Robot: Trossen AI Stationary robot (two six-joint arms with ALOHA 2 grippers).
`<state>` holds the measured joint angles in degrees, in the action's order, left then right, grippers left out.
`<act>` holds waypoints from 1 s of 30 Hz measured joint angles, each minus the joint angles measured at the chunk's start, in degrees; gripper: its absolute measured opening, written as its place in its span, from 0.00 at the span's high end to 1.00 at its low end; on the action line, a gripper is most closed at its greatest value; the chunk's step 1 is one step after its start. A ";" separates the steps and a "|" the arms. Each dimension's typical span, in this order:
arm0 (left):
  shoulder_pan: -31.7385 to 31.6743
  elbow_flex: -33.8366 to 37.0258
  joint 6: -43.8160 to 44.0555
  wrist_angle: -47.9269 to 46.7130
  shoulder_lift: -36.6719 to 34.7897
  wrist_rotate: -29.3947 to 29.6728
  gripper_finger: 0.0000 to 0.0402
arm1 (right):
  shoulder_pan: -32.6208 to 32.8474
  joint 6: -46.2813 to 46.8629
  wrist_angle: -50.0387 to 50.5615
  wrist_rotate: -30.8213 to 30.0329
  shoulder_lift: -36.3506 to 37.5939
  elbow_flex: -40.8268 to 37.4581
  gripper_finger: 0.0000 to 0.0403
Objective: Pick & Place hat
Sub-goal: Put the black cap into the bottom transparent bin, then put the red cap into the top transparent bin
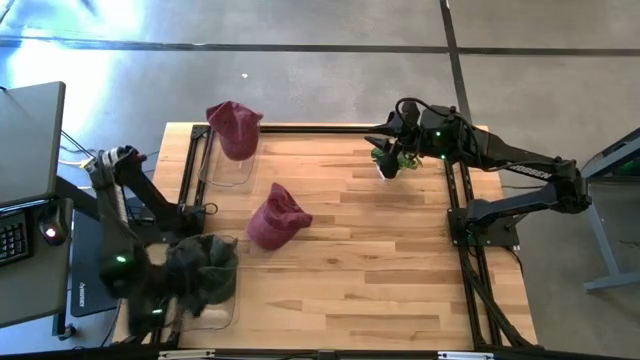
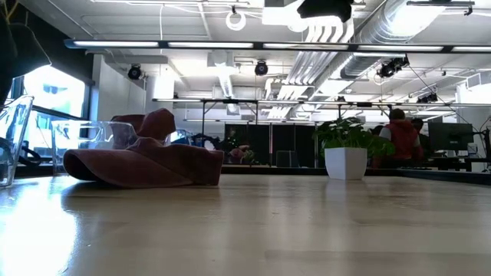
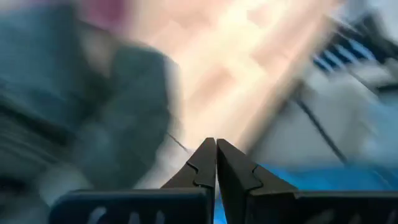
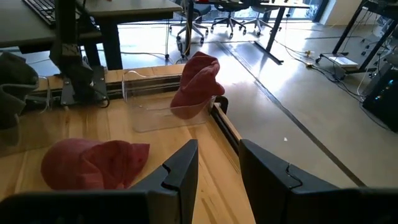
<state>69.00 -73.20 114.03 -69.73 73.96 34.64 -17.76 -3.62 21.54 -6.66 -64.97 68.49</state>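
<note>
Hat number one, the maroon one [image 1: 277, 217], lies slumped near the middle of the bench [image 1: 380, 270], soft cloth folded over on itself, floppy brim spread flat on the pale wood planks. From bench level it reads as a low rumpled mound [image 2: 146, 159] with a rounded peak.

A second maroon hat [image 1: 234, 126] is draped over the rim of a clear plastic bin [image 1: 226, 168] at the far left corner, its crown sagging over the wall; the right wrist camera catches it hanging there [image 4: 198, 84], limp and creased.

Near the front left corner, a dark grey-green hat [image 1: 205, 272] sits bunched in another clear bin [image 1: 222, 312], thick and crumpled. The left gripper [image 1: 150, 300] hovers right beside that bin, and its jaws are pressed together with nothing between them, the two dark fingertips [image 3: 200, 163] meeting in a sharp point.

Over on the far right side, the right gripper [image 1: 392, 150] hangs above the bench, high over a small potted plant [image 1: 388, 160] in a white pot [image 2: 345, 162]. Its jaws stand a little apart, holding nothing, the angular black fingers [image 4: 180, 168] framing bare wood.

Both grippers are well apart from the middle hat.
</note>
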 joint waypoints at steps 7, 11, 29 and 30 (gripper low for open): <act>-5.78 3.72 4.93 -15.21 2.72 -3.72 0.99 | 0.02 0.09 0.00 1.78 0.00 0.00 0.72; -9.26 7.44 4.72 -16.16 2.73 -3.04 1.00 | 0.00 0.15 0.01 3.99 0.00 0.00 0.72; -34.54 -13.07 -31.86 -9.31 1.18 7.04 1.00 | 3.96 12.11 11.46 17.29 -1.05 0.00 0.72; -38.37 -12.86 -36.01 -6.65 1.20 4.09 1.00 | 4.97 12.61 12.97 17.33 -1.39 0.00 0.72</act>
<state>30.63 -86.06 78.02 -76.39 75.16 38.73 -12.79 9.00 34.51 10.67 -66.36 68.49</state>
